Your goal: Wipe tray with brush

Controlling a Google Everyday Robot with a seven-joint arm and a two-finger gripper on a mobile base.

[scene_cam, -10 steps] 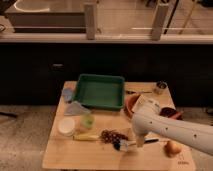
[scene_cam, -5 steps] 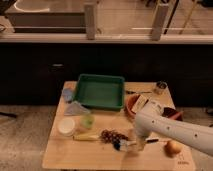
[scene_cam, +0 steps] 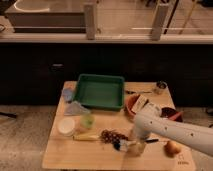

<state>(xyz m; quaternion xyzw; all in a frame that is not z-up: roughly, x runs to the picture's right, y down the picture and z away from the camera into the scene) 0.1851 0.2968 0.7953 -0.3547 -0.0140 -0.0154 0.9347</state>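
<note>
The green tray [scene_cam: 100, 91] sits at the back middle of the wooden table, with nothing in it. The brush lies near the front edge: its dark bristly head [scene_cam: 118, 145] points left, and the dark end of its handle [scene_cam: 152, 140] shows to the right of the gripper. My gripper [scene_cam: 134, 146] hangs from the white arm, which comes in from the lower right. It is down at the middle of the brush handle and hides that part. The gripper is well in front of the tray and to its right.
A dark grape-like cluster [scene_cam: 111, 135] lies just left of the brush. Two brown bowls [scene_cam: 132, 105] [scene_cam: 172, 114] stand to the right, with an orange fruit [scene_cam: 172, 148] in front of them. A white lid [scene_cam: 66, 126], a green cup [scene_cam: 88, 120], a grey cloth [scene_cam: 76, 108] and a small can [scene_cam: 160, 87] are also on the table.
The arm has shifted only slightly at the brush. The things on the table have not moved.
</note>
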